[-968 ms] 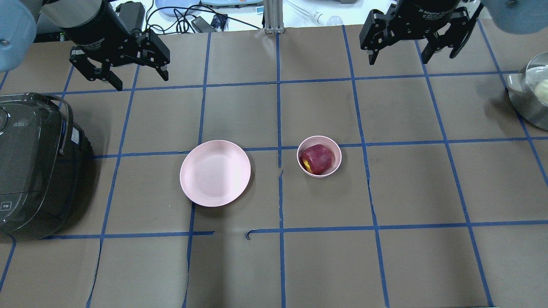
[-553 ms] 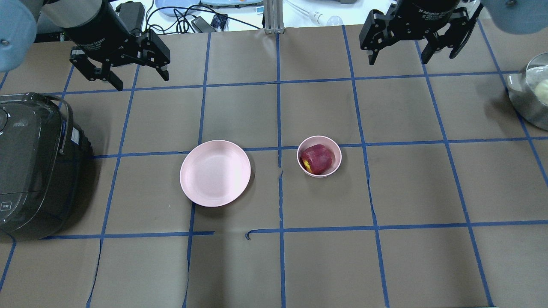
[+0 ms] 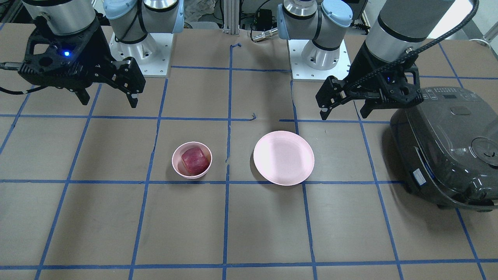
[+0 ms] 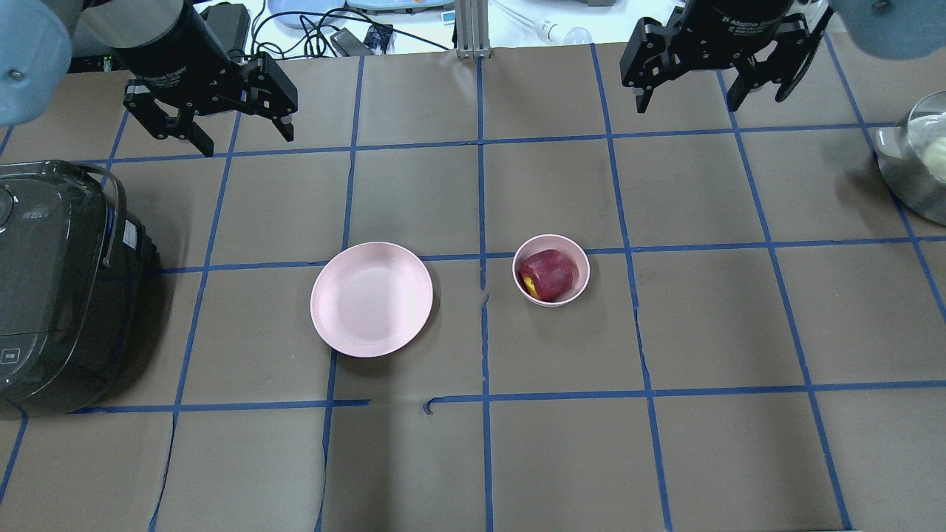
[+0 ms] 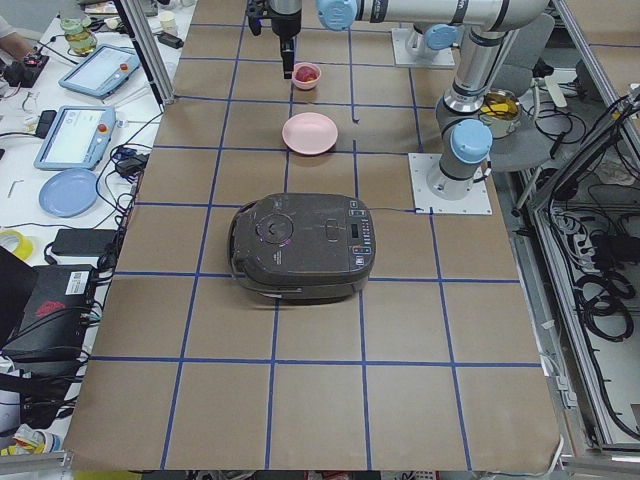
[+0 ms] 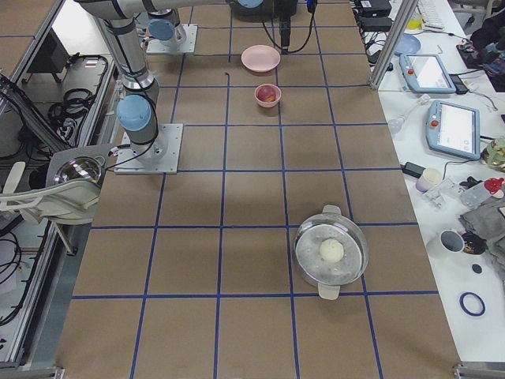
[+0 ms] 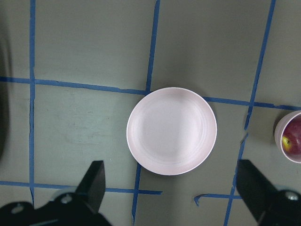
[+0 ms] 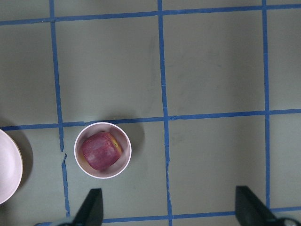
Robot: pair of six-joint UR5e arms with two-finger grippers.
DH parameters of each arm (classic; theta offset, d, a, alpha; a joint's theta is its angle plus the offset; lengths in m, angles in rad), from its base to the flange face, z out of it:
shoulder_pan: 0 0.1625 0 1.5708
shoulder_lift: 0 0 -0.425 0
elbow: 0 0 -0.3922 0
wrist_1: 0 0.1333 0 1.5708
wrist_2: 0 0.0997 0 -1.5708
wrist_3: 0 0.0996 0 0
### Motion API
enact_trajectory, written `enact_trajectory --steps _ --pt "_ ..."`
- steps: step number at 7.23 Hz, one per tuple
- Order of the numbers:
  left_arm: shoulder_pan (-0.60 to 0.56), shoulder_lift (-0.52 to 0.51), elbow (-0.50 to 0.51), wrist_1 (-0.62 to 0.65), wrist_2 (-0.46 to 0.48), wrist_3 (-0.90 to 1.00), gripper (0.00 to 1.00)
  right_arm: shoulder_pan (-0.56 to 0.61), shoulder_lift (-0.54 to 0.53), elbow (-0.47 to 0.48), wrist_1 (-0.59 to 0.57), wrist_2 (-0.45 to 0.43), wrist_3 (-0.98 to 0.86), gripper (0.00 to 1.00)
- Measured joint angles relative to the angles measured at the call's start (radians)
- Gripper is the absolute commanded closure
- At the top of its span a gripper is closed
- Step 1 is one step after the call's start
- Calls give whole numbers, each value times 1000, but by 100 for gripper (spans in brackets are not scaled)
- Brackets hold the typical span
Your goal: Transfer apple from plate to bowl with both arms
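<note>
While the black fingers (image 7: 94, 183) of the left gripper (image 4: 244, 137) stand spread wide with only air between them, the right gripper (image 4: 698, 100) hangs the same way, its hard, angular jaws parted and holding nothing. Both hover over the far side of the table (image 4: 709, 318), well apart from each other and from the dishes. Nearer the middle of the table sits the bowl (image 4: 552, 239), small, deep and round, a matte pale pink with a thin smooth rim. The apple (image 4: 547, 275) lies inside it and fills most of the hollow. The apple is dark red and more blocky than round, its skin dull and faintly streaked, with a yellow patch low on one side. The plate (image 4: 372, 299) rests near the bowl on the left arm's side, not touching it. It is wide, shallow and round, the same pale pink, and its whole smooth face shows with a soft sheen. Brown paper covers the table, flat and slightly torn along its seams, crossed by a grid of blue tape (image 4: 480, 185). At the left end stands a dark, glossy rice cooker (image 4: 59, 295) with rounded corners and its lid shut. At the right end sits a shiny metal pot (image 4: 909, 188) under a clear lid, with a pale ball (image 6: 332, 249) inside.
</note>
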Motion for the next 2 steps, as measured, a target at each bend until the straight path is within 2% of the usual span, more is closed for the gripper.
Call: enact_trajectory --steps 2 --pt "-4 -1 0 0 7 -7 0 0 0 0 0 0 0 0"
